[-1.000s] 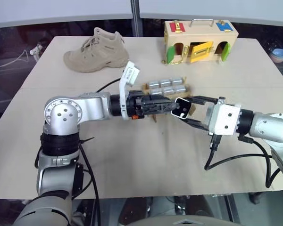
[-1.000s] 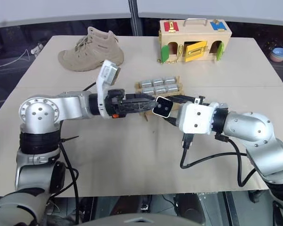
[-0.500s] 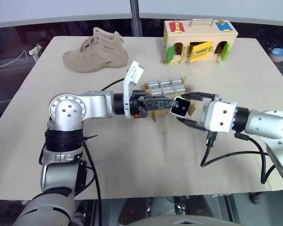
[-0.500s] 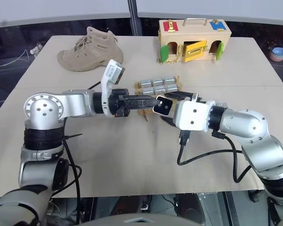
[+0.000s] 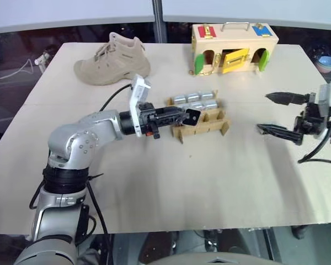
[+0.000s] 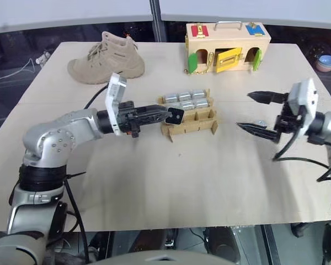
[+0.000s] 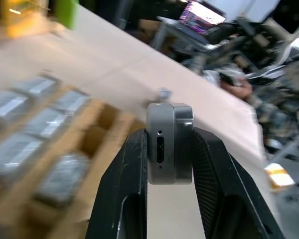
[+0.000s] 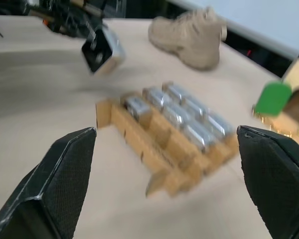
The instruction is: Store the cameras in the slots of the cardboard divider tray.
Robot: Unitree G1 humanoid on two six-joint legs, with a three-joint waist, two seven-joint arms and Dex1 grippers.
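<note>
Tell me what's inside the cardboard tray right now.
Six silver cameras fill the two far rows of the tray. The near row has one more at its left end, though the left claw's camera hides part of it.

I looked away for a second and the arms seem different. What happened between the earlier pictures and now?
The two grippers had met over the table around one camera. Now the left gripper holds it alone, shut on it beside the cardboard divider tray. The right gripper has let go, opened wide and swung away to the right. The tray with its stored cameras, the boot and the wooden latch box stayed put.
</note>
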